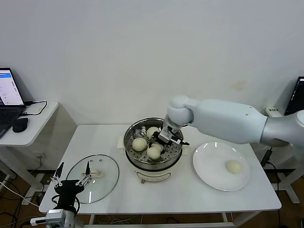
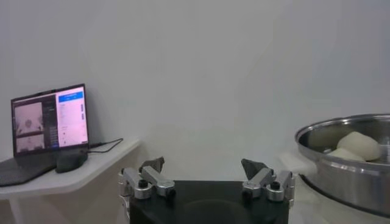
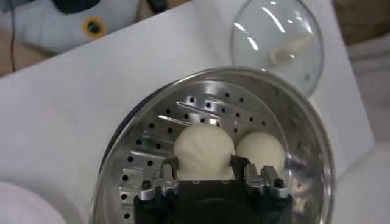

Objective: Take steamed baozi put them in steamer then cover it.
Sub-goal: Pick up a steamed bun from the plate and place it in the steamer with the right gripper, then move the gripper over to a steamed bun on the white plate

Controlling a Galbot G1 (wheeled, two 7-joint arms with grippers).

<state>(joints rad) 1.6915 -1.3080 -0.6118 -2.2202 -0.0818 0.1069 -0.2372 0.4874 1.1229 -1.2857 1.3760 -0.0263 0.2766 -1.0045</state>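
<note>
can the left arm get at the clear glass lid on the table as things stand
Probably yes. The left gripper hangs open at the table's near left corner, beside the round clear glass lid with its cream-white handle, and nothing lies between them. The right gripper is busy inside the steel steamer.

A white table (image 1: 190, 190) is standing against the wall, carrying three things directly on its top; the steamer (image 1: 153, 167) is sitting near the middle, its cream base resting on the surface; the cover (image 1: 93, 177) is lying flat to the robot's left of the steamer, near the front edge, handle up; a white plate (image 1: 213, 168) is lying on the other side of the steamer, apart from it, holding one bun (image 1: 233, 166).
</note>
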